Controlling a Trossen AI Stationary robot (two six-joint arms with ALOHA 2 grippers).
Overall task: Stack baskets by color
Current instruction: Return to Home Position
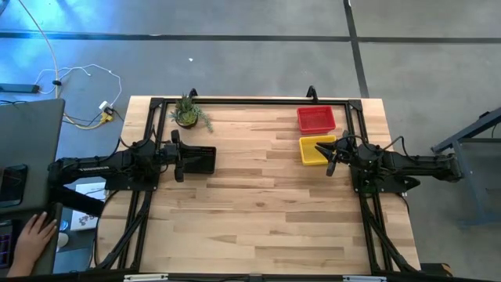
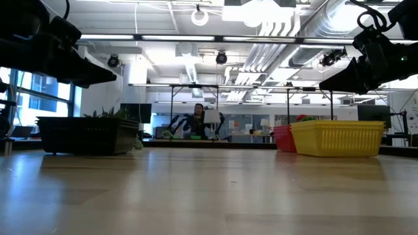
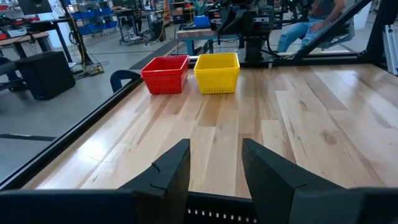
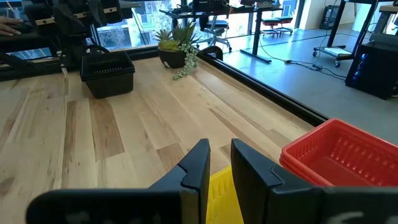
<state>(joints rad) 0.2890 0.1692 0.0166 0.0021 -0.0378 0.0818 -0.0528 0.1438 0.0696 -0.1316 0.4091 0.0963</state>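
Note:
A black basket rests on its base at the table's left, and its mesh edge shows just under my left gripper. That gripper hovers level above the basket's near-left end, open, with nothing between its fingers. At the right, a yellow basket stands on the wood with a red basket just beyond it toward the far edge. My right gripper hangs over the yellow basket's right end, its fingers a narrow gap apart and empty. In the low view both arms stay clear above the baskets.
A small potted plant stands at the far left corner, behind the black basket. Black frame rails run along the table's far edge and sides. Bare wood fills the middle and near half. A person's hand rests at a desk beyond the left edge.

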